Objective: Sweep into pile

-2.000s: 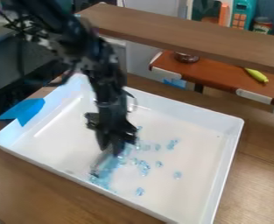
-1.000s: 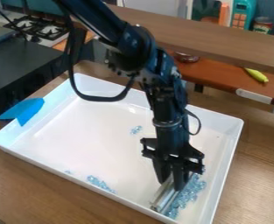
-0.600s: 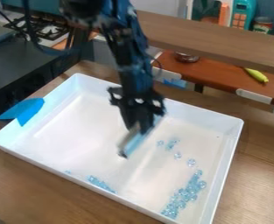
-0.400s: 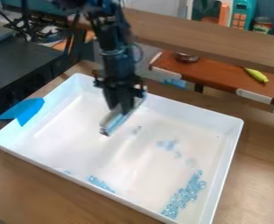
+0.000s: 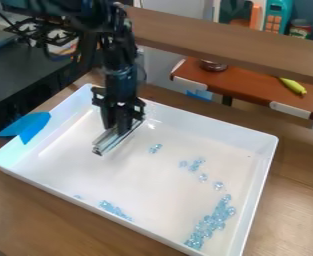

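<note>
So we've got the gripper (image 5: 118,130) at the far left part of the white tray (image 5: 262,165) as the view shows it, fingers clamped on a pale, shiny sweeping bar (image 5: 108,142) that slants down and left from the fingertips. We can't tell whether the bar touches the tray floor or hangs just over it.

Big change for us: a second ago the gripper is way over in the near right part of the tray, bar right up against the beads, and now it's well apart from them, after travelling back up and left through the last few frames.

The blue beads (image 5: 212,222) it leaves behind sit in a long clump far down and right of the gripper, near the right wall (kind of a streak more than a heap, honestly). Compared with 0.4 s ago, they look unmoved to us. A couple of strays (image 5: 156,148) lie just down and right of the gripper, with a loose handful (image 5: 195,165) farther right, trailing toward the clump. Straight below it in the view, along the near wall, we see another small bunch (image 5: 113,209). The blue piece (image 5: 30,127) stays put on the tray's left wall, left of the gripper.
</note>
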Robot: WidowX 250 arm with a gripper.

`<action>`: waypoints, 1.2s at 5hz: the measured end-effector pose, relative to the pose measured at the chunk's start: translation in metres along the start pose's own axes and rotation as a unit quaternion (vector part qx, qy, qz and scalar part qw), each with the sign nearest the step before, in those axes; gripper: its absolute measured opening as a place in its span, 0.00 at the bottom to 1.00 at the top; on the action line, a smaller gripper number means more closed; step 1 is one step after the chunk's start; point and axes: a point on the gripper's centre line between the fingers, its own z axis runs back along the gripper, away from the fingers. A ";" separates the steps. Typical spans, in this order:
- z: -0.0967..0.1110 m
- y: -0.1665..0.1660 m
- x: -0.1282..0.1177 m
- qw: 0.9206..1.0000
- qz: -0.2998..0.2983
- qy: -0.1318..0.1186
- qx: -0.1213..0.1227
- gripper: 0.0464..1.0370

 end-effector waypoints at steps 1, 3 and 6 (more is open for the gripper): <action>-0.012 -0.013 0.001 1.000 -0.009 0.014 0.001 0.30; -0.021 -0.061 0.000 0.999 -0.041 0.022 -0.011 0.30; -0.028 -0.100 -0.005 0.998 -0.068 0.004 -0.008 0.30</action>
